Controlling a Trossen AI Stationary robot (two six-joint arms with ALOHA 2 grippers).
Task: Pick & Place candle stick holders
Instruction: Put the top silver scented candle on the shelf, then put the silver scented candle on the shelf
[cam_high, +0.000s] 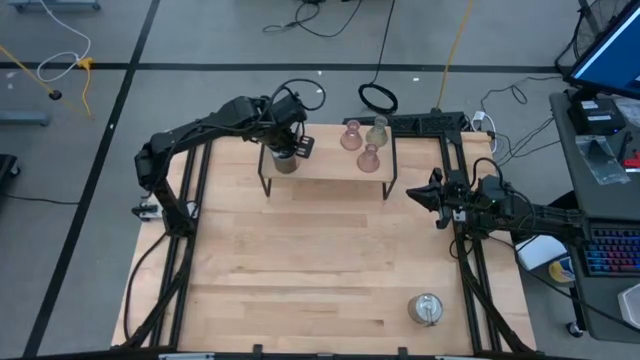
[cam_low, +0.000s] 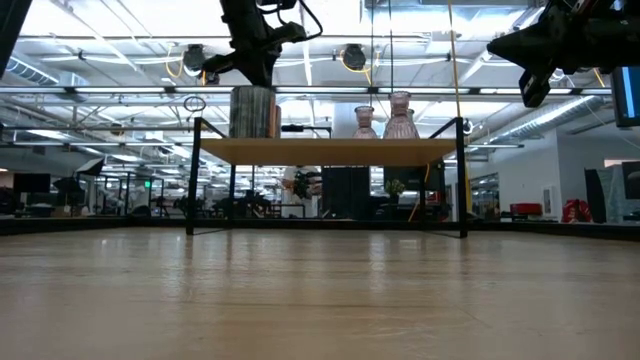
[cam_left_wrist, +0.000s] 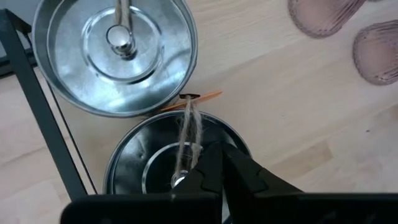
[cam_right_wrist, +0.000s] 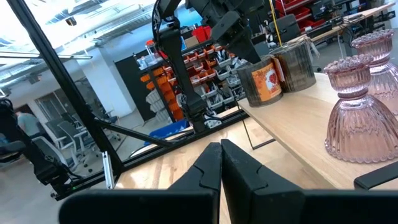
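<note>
Two metal holders (cam_left_wrist: 116, 56) are seen side by side at the nine o'clock end of the raised shelf (cam_high: 325, 177), which stands at twelve o'clock on the counter (cam_high: 320, 270). The nearer one (cam_left_wrist: 155, 165) has its twine loop beside the left hand (cam_left_wrist: 214, 171), whose fingers are closed but not on it. Three glass holders (cam_high: 366, 145) are grouped at the shelf's three o'clock end. One metal holder (cam_high: 426, 309) is left on the counter near five o'clock. The right hand (cam_high: 436, 200) is held closed and empty at three o'clock. The task is judged nearly done: one holder remains.
</note>
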